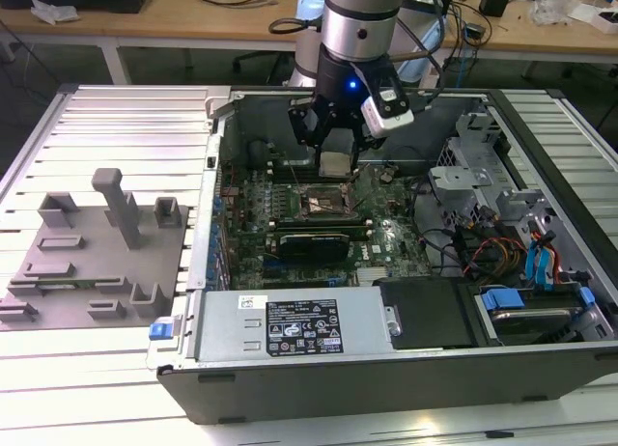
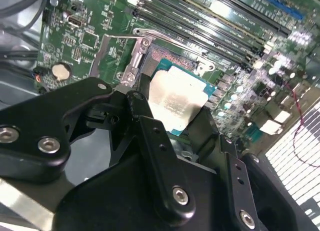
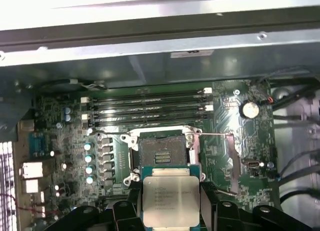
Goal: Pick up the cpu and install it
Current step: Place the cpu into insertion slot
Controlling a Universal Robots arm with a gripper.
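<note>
The cpu (image 3: 170,195), a flat square chip with a silver-white top and a teal rim, hangs between the black fingers (image 3: 127,211) of my gripper (image 3: 171,203), which is shut on it. In the second wrist view the cpu (image 2: 176,100) sits tilted between the fingers (image 2: 145,116). Just beyond it lies the open dark socket (image 3: 162,155) on the green motherboard (image 3: 65,141), its metal frame swung back. In the exterior view my gripper (image 1: 335,166) holds the cpu (image 1: 334,164) a little above the socket (image 1: 323,205) inside the open computer case (image 1: 290,388).
A grey fixture plate (image 1: 87,263) with blocks and posts lies at the exterior view's left. Memory slots (image 3: 150,107) run beside the socket. A power supply (image 1: 290,330), drive bays and cables (image 1: 512,263) crowd the case. The case wall (image 3: 150,46) stands close behind the board.
</note>
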